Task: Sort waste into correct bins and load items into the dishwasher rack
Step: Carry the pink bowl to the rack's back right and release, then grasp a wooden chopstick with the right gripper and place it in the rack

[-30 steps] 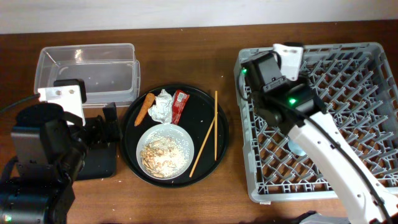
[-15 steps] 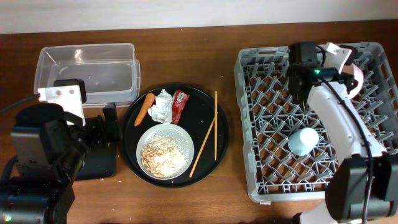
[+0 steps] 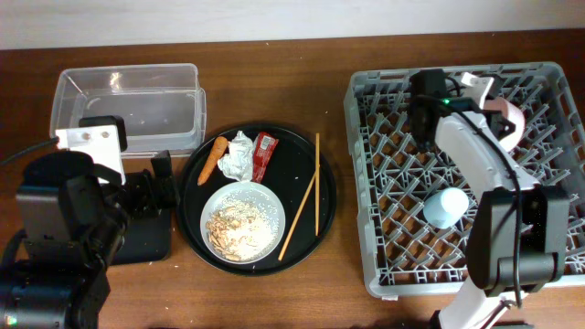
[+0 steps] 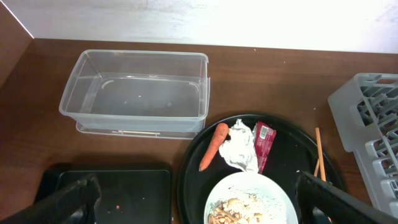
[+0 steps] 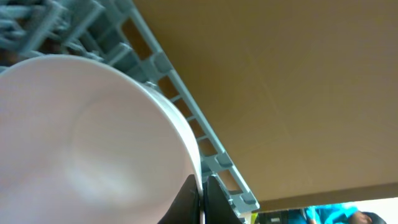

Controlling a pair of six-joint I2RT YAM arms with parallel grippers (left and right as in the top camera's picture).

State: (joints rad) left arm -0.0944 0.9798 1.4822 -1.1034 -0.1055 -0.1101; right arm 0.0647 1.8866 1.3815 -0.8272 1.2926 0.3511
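A white bowl (image 3: 243, 222) of beige food scraps (image 3: 239, 228) sits on the round black tray (image 3: 322, 175). With it are a carrot piece (image 3: 212, 160), a crumpled napkin (image 3: 238, 155), a red wrapper (image 3: 263, 155) and chopsticks (image 3: 306, 196). My left gripper (image 4: 199, 202) is open and empty above the black rectangular tray (image 4: 118, 193). My right gripper (image 5: 202, 193) is shut on the rim of the pale dish (image 5: 93, 143). It holds the dish (image 3: 514, 117) on edge at the back of the dishwasher rack (image 3: 548, 265). A light-blue cup (image 3: 445, 206) stands in the rack.
The clear tub (image 3: 128, 105) stands empty at the back left, with the black rectangular tray (image 3: 146, 233) in front of it under my left arm. The rack's far edge (image 5: 217, 162) is right beside the held dish. Bare wooden table lies between the round tray and the rack.
My right arm has moved right and down to the rack's back right part, carrying the dish. The cup it covered now shows. My left arm has not moved.
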